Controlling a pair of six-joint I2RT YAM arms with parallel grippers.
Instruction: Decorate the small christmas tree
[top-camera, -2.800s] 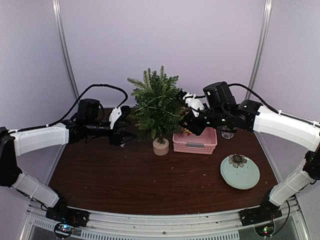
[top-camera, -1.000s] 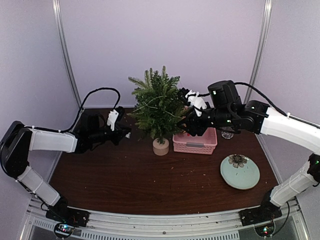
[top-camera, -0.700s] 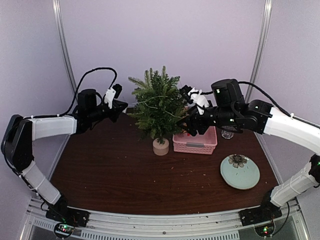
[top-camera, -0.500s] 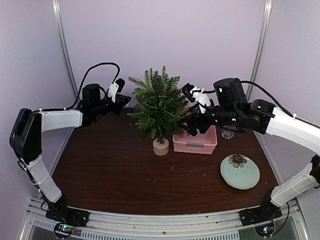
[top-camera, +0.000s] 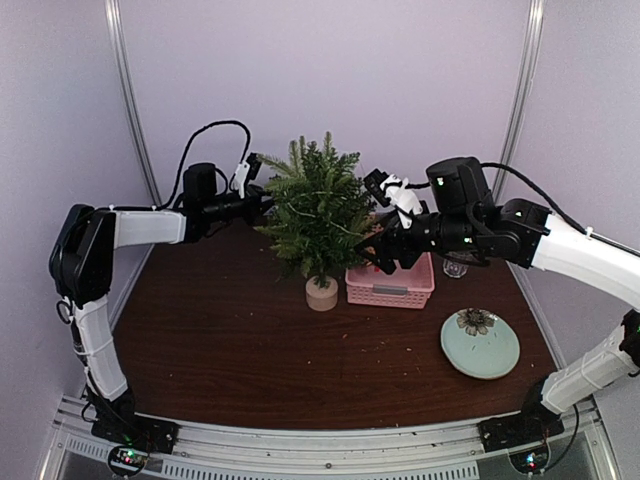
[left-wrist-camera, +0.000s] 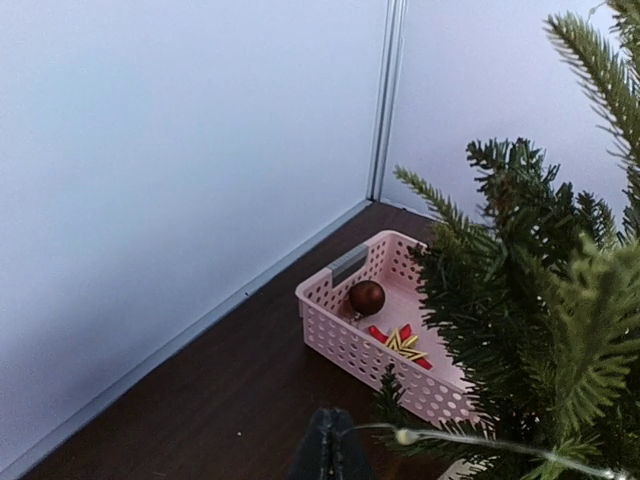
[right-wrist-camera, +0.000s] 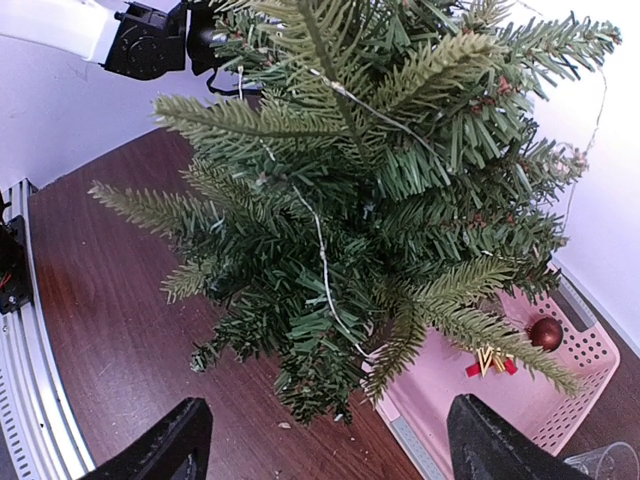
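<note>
We saw the left jaws clamped on the light wire (left-wrist-camera: 403, 436) beside the tree (top-camera: 315, 220) — the right jaws stood wide apart, empty.

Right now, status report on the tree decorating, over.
Left gripper shut on light string. Right gripper open, empty, by the small christmas tree. Tree upright, pink basket beside it.

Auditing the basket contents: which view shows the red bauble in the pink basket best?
Left wrist: the red bauble lies unobstructed in the pink basket. The right wrist view shows it smaller, beside branch tips. The top view does not show it.
</note>
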